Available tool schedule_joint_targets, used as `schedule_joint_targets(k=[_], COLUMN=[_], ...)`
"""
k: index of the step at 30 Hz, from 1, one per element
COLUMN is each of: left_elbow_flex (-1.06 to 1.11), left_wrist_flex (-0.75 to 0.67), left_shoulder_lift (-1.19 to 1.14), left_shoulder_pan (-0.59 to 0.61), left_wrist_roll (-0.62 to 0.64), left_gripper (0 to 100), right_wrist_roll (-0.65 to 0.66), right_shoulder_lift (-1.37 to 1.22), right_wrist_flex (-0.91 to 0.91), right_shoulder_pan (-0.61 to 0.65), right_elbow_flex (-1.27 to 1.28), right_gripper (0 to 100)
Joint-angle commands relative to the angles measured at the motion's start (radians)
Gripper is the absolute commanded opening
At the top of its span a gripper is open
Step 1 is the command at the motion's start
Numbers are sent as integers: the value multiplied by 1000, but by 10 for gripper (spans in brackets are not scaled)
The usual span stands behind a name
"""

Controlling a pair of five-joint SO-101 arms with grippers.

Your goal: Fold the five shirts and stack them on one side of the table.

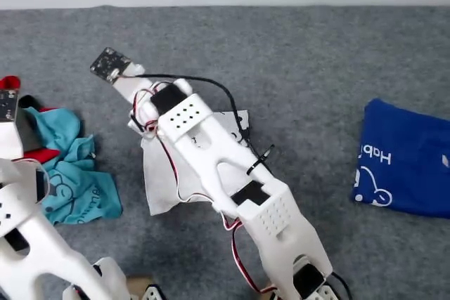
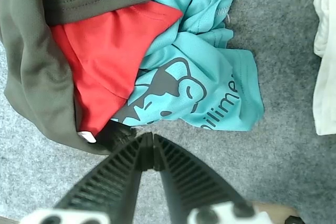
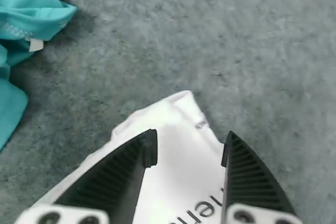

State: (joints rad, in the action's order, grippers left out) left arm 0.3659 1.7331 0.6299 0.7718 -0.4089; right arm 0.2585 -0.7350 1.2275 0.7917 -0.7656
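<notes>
1. Desk (image 1: 316,54): a grey, carpet-like surface that fills the high view up to a pale wall at 12 o'clock.
2. Right arm (image 1: 232,166): a white arm that runs from the desk edge at 5 o'clock diagonally toward 10 o'clock, crossing the middle of the desk, with red and black cables along it.
3. Left arm (image 1: 28,244): a white arm that enters at 7 o'clock and ends over the heap of shirts at 9 o'clock.
4. Blue shirt (image 1: 408,159): it lies folded flat at 3 o'clock, alone, well apart from both arms and from the other shirts, with white print on its near corner.
5. White shirt (image 1: 158,180): it lies spread near the centre, a little toward 8 o'clock, largely covered by the right arm. Part of its edge shows on either side of the arm.
6. Teal shirt (image 1: 77,191): it lies crumpled at 9 o'clock, just beside the white shirt, with a dark printed figure on it.
7. Dark shirt (image 2: 31,77): an olive-grey garment in the same heap, wrapped around the red one.
8. Red shirt (image 2: 105,51): it is tucked between the dark shirt and the teal shirt and touches both.
9. Right gripper (image 3: 189,148): its jaws stand apart, one on either side of a corner of the white shirt. Whether they touch the cloth cannot be told.
10. Left gripper (image 2: 147,142): its jaws are pressed together with nothing seen between them, the tips just beside the hem of the dark shirt.
</notes>
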Motion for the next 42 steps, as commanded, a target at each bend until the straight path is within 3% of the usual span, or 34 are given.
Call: schedule_joint_targets(k=[1, 10, 16, 28, 38, 42], left_elbow_flex=[-2, -2, -2, -2, -2, -2], left_wrist_flex=[20, 20, 18, 18, 18, 18], left_shoulder_lift=[21, 20, 20, 17, 17, 18], left_shoulder_pan=[-5, -5, -5, -6, -6, -6], left_wrist_roll=[11, 8, 8, 6, 6, 6], left_gripper=[6, 6, 6, 6, 6, 6], right_wrist_roll=[-11, 17, 144, 181, 181, 175], right_shoulder_lift=[7, -127, -128, -136, -232, -278], right_wrist_flex=[-28, -65, -51, 145, -2, -64], right_shoulder_pan=[10, -12, -16, -73, -124, -124], right_elbow_flex=[-8, -14, -86, -413, -416, -416], right_gripper=[214, 207, 10, 10, 13, 93])
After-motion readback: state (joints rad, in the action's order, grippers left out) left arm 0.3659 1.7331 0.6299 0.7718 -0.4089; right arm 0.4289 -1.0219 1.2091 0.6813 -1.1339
